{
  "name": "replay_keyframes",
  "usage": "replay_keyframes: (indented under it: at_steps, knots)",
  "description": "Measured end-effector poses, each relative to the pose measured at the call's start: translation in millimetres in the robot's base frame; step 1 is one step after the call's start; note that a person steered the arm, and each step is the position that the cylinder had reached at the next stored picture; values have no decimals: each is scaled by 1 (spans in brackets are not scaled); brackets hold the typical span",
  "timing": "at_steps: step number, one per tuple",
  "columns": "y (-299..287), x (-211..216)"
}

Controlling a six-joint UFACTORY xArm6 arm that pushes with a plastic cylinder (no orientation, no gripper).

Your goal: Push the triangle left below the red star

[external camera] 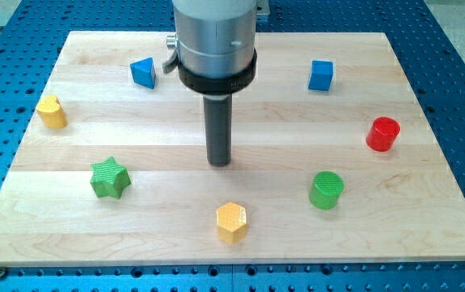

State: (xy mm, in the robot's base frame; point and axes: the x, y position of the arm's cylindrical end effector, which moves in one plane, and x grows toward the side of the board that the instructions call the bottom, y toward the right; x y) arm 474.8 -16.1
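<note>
Tip rests mid-board, well apart from blue triangle at upper left; no hand shows

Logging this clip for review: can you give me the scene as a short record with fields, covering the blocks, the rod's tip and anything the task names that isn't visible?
surface: wooden board
tip: my tip, near board centre, touching no block
blue triangle: top left
blue cube: top right
yellow heart: left edge
green star: lower left
yellow hexagon: bottom centre
green cylinder: lower right
red cylinder: right
red star: none visible
</note>
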Motion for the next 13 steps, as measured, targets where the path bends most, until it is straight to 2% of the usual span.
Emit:
replay_keyframes:
  at_steps: [1, 4, 5, 6, 7, 8, 9, 10, 11, 12, 13]
  knots:
    - [0, -7]
    - [-87, -20]
    - [-88, -63]
    - [-122, -101]
    - [-171, -111]
    - [-126, -134]
    - [-115, -161]
    - [-179, -178]
    - [-143, -194]
    - [-57, -200]
    - [-47, -193]
